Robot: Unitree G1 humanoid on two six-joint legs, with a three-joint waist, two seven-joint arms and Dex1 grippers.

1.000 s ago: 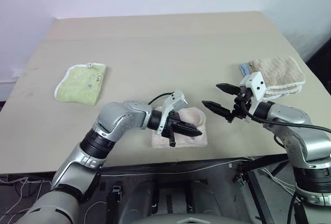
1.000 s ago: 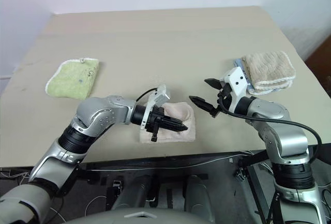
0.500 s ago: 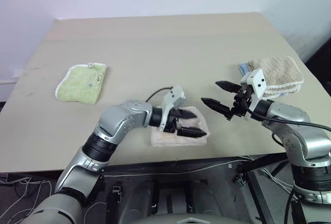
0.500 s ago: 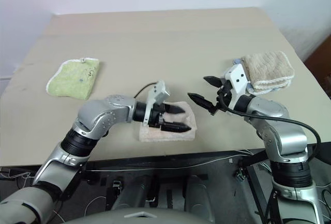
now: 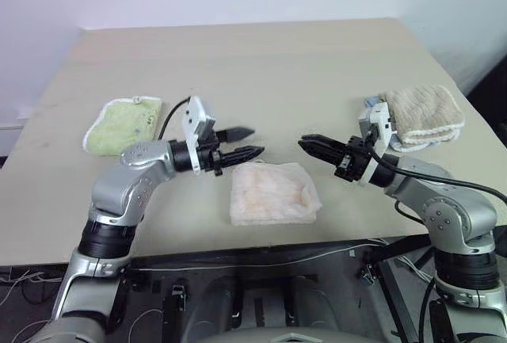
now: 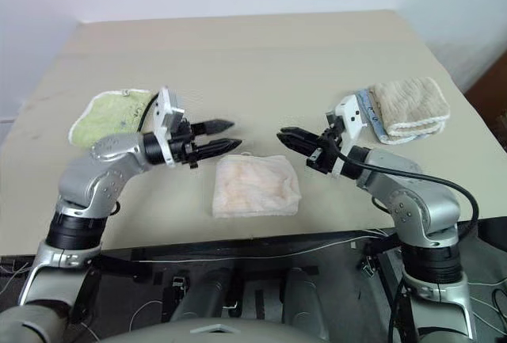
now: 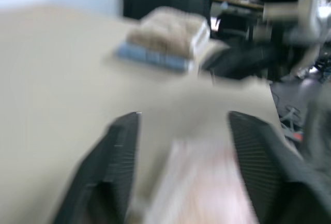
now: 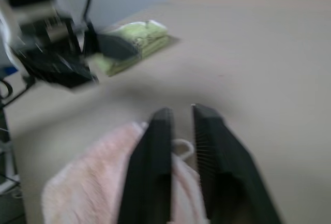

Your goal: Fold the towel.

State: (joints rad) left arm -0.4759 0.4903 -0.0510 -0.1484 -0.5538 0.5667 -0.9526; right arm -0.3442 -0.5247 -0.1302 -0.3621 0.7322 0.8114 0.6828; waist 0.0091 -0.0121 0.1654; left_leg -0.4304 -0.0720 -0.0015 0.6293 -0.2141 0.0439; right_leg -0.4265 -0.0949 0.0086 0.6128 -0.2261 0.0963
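Observation:
The towel (image 5: 273,192), pale pink, lies folded into a small thick rectangle near the table's front edge, and nothing holds it. My left gripper (image 5: 255,141) hovers level just beyond the towel's far left corner, pointing right, its fingers (image 7: 116,167) apart and empty. My right gripper (image 5: 306,143) hangs level off the towel's far right corner, pointing left. Its fingers (image 8: 155,157) are shut with nothing between them. In the right wrist view the towel (image 8: 98,188) lies below those fingers.
A folded light green towel (image 5: 125,127) lies at the table's left. A folded beige towel (image 5: 424,115) sits on a blue thing (image 5: 372,107) at the right, just behind my right wrist. The tan table (image 5: 261,66) runs bare to the back.
My left gripper opened, lifted off the pink towel and drew back to the left. My right gripper shut and shifted left toward the towel. The towel stays folded in place.

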